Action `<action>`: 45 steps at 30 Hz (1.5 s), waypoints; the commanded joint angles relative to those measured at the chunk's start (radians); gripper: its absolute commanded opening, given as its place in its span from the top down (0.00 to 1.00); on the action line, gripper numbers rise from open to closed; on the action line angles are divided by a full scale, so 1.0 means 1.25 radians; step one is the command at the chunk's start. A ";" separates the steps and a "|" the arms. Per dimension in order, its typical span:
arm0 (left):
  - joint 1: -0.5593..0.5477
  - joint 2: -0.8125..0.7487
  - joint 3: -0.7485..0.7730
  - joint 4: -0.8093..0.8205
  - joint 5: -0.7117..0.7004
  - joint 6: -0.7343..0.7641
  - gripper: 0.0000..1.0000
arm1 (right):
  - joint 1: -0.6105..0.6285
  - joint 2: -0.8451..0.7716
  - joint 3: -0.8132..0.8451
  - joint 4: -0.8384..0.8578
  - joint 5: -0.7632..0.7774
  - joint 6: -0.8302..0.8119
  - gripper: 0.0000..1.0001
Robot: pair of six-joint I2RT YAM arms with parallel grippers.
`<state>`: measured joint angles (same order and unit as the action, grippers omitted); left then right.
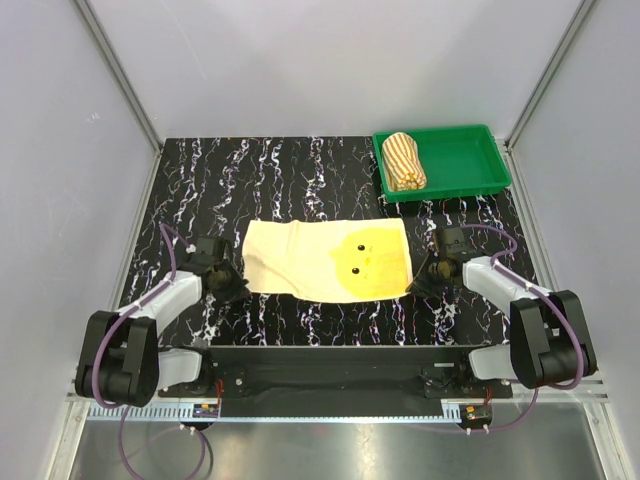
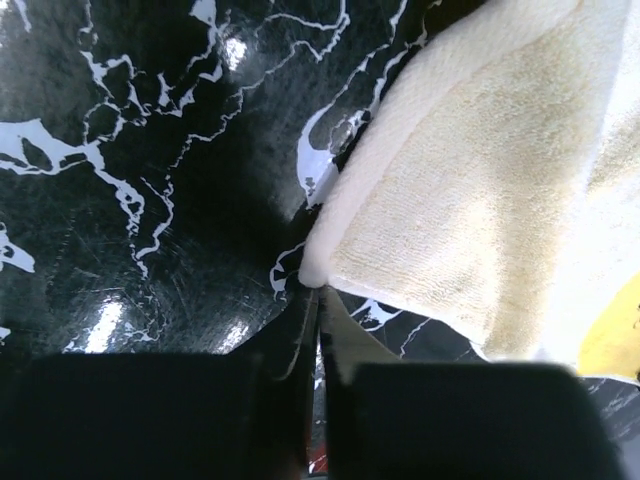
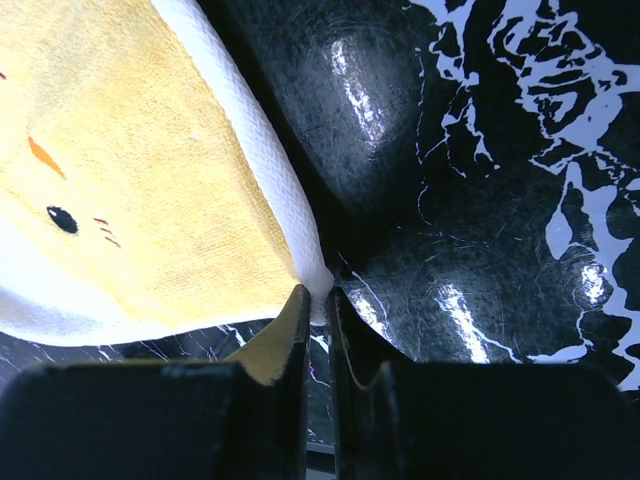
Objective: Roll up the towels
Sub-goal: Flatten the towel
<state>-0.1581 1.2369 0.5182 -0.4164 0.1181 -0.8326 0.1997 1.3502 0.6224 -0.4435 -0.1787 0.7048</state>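
Near edge of black marbled worktop (image 1: pixel 300 170): left gripper (image 2: pixel 320 300) pinched on near-left corner of yellow terry towel (image 1: pixel 320 260), right gripper (image 3: pixel 318 295) on near-right corner.
Towel flat, mid-worktop.
Advice: lift both corners level, keep first turn tight.
Wrist views show cloth between tips.
Only top view shows orange-and-cream striped towel (image 1: pixel 405 160), rolled, in green plastic tray (image 1: pixel 497 168), far-right corner.

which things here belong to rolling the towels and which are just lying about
Job:
flat yellow terry towel with a small face
rolled orange-and-cream striped towel

Lying about:
green plastic tray, holding the striped roll
black marbled table
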 commanded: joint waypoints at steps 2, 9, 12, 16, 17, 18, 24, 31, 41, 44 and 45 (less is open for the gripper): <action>-0.001 -0.005 -0.007 -0.024 -0.082 0.027 1.00 | -0.001 -0.026 -0.001 -0.006 -0.010 -0.008 0.94; -0.001 -0.107 0.000 -0.069 -0.115 0.022 0.96 | -0.001 -0.053 -0.002 -0.018 -0.012 -0.005 0.98; -0.001 -0.156 -0.003 -0.085 -0.123 0.013 0.41 | -0.001 -0.053 -0.003 -0.020 -0.015 -0.005 0.99; -0.001 -0.150 -0.006 -0.085 -0.129 0.016 0.13 | -0.001 -0.049 -0.006 -0.012 -0.019 -0.007 0.99; -0.001 -0.131 -0.011 -0.083 -0.128 0.016 0.13 | -0.001 -0.048 -0.007 -0.011 -0.019 -0.007 0.99; -0.002 -0.120 -0.014 -0.070 -0.125 0.016 0.13 | 0.000 -0.047 -0.006 -0.010 -0.021 -0.008 0.99; -0.006 -0.037 -0.038 -0.001 -0.099 0.014 0.30 | 0.000 -0.041 -0.007 -0.008 -0.018 -0.013 0.99; -0.016 0.027 -0.028 0.026 -0.081 0.029 0.65 | -0.001 -0.026 -0.008 0.003 -0.019 -0.016 0.99; -0.018 -0.025 -0.021 -0.009 -0.063 0.040 1.00 | 0.000 -0.024 -0.016 0.010 -0.024 -0.016 1.00; -0.018 -0.082 -0.005 -0.075 -0.063 0.032 1.00 | -0.001 -0.044 -0.014 -0.007 -0.024 -0.019 1.00; -0.017 -0.100 0.001 -0.095 -0.065 0.030 1.00 | -0.001 -0.052 -0.014 -0.013 -0.023 -0.019 1.00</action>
<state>-0.1761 1.1854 0.5121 -0.4248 0.0269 -0.8017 0.1997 1.3231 0.6025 -0.4454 -0.2001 0.6952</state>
